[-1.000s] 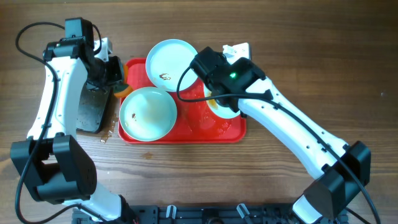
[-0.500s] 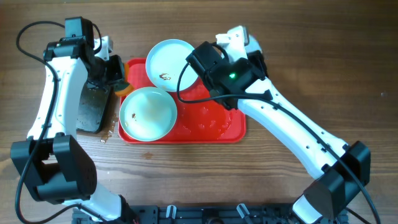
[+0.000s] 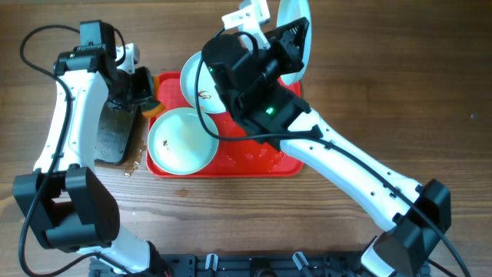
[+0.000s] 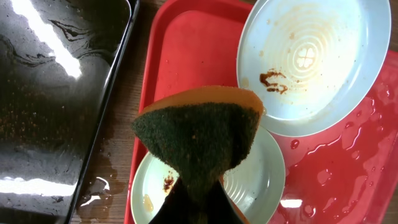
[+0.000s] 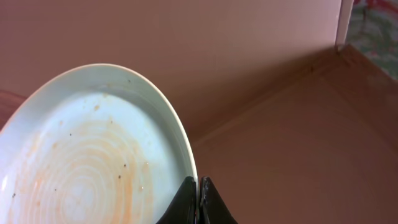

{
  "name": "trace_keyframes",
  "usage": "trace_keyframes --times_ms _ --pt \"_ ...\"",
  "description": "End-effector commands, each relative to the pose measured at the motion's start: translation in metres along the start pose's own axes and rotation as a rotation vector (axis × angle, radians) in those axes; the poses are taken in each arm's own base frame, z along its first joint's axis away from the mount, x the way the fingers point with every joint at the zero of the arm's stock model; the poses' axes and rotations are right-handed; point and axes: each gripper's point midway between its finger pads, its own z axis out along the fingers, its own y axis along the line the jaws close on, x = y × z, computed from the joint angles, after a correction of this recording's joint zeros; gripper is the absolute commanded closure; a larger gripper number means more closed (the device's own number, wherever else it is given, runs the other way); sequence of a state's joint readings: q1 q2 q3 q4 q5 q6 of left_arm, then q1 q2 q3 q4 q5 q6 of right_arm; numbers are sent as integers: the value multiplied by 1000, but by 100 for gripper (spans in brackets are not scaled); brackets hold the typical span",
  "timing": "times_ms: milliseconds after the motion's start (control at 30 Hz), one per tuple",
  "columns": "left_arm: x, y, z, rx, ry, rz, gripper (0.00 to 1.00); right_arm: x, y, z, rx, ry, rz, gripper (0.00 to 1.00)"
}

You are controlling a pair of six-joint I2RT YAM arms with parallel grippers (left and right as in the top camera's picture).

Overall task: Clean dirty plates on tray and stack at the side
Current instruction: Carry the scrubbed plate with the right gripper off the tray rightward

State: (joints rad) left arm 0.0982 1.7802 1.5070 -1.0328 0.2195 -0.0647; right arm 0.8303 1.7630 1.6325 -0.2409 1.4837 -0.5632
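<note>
Two plates lie on the red tray (image 3: 261,158): one at the back (image 3: 194,77) with a dark smudge, one at the front left (image 3: 182,140) with small specks. My right gripper (image 3: 288,46) holds a third plate (image 3: 298,27) raised high over the tray's back edge, tilted on its side. In the right wrist view the gripper (image 5: 199,202) is shut on the rim of this orange-stained plate (image 5: 93,162). My left gripper (image 3: 146,96) sits at the tray's left edge. It (image 4: 199,208) is shut on a green-and-orange sponge (image 4: 199,134) above the front plate (image 4: 264,177), near the smudged plate (image 4: 311,56).
A black metal pan (image 3: 115,135), wet and shiny, lies on the wooden table left of the tray. Water drops spread over the tray's right half (image 4: 348,168). A small puddle sits on the wood between pan and tray (image 4: 102,180).
My right arm has lifted the plate off the tray's right side, carried it up and back, and turned it on edge. The left arm and sponge have stayed put.
</note>
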Motion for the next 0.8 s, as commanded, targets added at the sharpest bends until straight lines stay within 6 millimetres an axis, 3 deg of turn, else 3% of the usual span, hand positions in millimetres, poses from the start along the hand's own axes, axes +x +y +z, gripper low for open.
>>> trace_keyframes --times_ms 0,200,400,500,600,767 --pt "-6 -4 -10 18 -31 28 96 9 16 -10 14 2 -42 96" --pt "-8 -5 -10 19 -40 31 96 44 75 -24 -23 -27 -119 96" --pt "-11 -5 -10 20 -50 37 96 40 119 -41 -249 -107 -51 96" --pt "-11 -5 -10 20 -50 41 96 49 149 -52 -431 -94 -1 96" --pt "-10 -5 -10 20 -49 41 96 77 182 -68 -650 29 82 96" --pt "-9 -5 -10 20 -45 41 96 115 213 -93 -918 353 315 96"
